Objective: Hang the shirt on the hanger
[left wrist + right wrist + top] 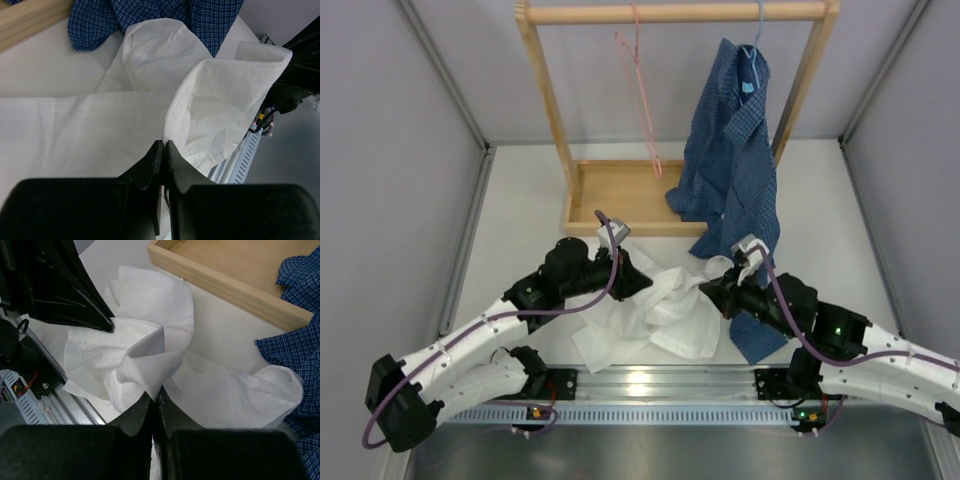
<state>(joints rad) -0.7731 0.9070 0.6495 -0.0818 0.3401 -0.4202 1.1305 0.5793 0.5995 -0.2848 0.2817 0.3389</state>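
The white shirt (655, 315) lies crumpled on the table between my two grippers. My left gripper (642, 282) is shut on a fold of the shirt (100, 125); its jaws pinch the fabric in the left wrist view (165, 144). My right gripper (708, 290) is shut on another fold of the shirt (150, 365), with the jaws pinching it in the right wrist view (156, 390). The pink wire hanger (642, 85) hangs from the wooden rail (675, 12) at the back, apart from both grippers.
A dark blue checked shirt (732, 170) hangs on a light blue hanger (757, 35) from the same rail and drapes onto the table beside the right gripper. The wooden rack base (620, 195) stands just behind the white shirt. Grey walls stand on both sides.
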